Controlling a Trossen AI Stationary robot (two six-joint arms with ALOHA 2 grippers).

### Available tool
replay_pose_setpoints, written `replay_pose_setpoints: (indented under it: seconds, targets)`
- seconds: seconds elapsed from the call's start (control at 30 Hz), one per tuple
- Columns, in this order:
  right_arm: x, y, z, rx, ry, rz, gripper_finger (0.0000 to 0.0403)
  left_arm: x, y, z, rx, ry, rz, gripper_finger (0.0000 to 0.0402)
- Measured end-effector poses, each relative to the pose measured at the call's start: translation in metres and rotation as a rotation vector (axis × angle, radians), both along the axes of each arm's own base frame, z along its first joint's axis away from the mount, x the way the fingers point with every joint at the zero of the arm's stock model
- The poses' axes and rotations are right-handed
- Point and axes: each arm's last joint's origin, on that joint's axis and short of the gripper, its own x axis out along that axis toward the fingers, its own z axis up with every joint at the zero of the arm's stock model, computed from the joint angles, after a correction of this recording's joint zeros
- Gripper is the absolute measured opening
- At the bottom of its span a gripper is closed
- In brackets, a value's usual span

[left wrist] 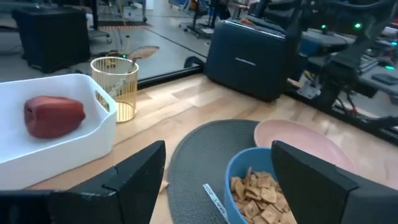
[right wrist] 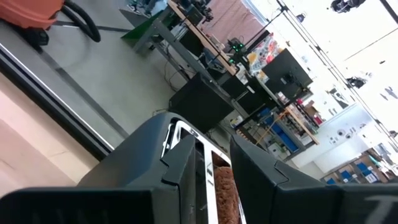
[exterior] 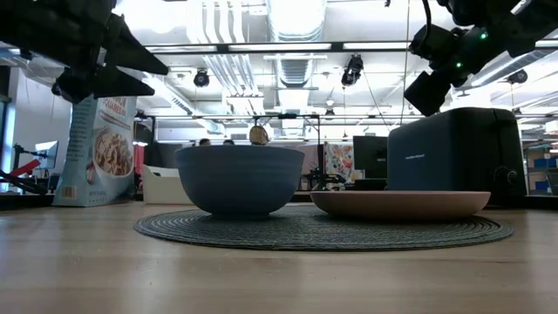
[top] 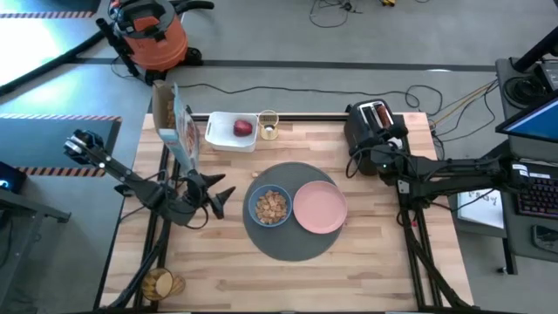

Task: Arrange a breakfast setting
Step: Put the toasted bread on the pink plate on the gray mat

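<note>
The round dark grey mat (top: pixel 288 237) lies mid-table. On it stand the blue bowl (top: pixel 270 207), filled with cereal, and the pink plate (top: pixel 320 208) to its right. A thin pale strip (left wrist: pixel 211 196), not the spoon, lies on the mat beside the bowl. The red apple (left wrist: pixel 53 115) rests in the white tray (top: pixel 225 133); the glass (left wrist: pixel 115 87) stands on the table beside the tray. A toast slice (right wrist: pixel 224 190) sticks out of the black toaster (top: pixel 375 122). My left gripper (left wrist: pixel 217 149) hovers open left of the bowl. My right gripper (right wrist: pixel 217 155), in front of the toaster, is open by a narrow gap and holds nothing.
A cereal box (top: pixel 179 131) stands upright at the far left of the table, just behind my left arm. Cables run behind the toaster. Bare wood (top: pixel 288 283) stretches along the near edge in front of the mat.
</note>
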Motion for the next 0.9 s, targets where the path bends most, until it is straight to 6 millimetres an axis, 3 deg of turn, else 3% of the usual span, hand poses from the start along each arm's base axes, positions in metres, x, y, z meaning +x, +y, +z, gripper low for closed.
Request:
replay_pose_setpoints:
  seconds: [0.2, 0.33, 0.5, 0.7, 0.9]
  targets:
    - [0.0, 0.0, 0.0, 0.0, -0.001, -0.003, 0.0093, 0.006, -0.004, 0.001, -0.057, -0.042, -0.032, 0.0275]
    - [0.001, -0.001, -0.001, 0.001, 0.008, -0.004, 0.0093, 0.01, -0.006, 0.002, 0.025, 0.034, -0.077, 0.0275]
    - [0.001, -0.001, -0.001, 0.0, 0.003, -0.004, 0.0093, 0.019, 0.004, 0.003, 0.147, 0.138, -0.041, 0.0275]
    - [0.001, -0.001, -0.001, -0.006, 0.042, 0.001, 0.0093, 0.025, 0.019, 0.004, 0.079, 0.19, -0.019, 0.0275]
    - [0.001, -0.001, -0.001, -0.01, 0.068, 0.004, 0.0093, 0.027, 0.02, 0.009, 0.106, 0.213, -0.023, 0.0275]
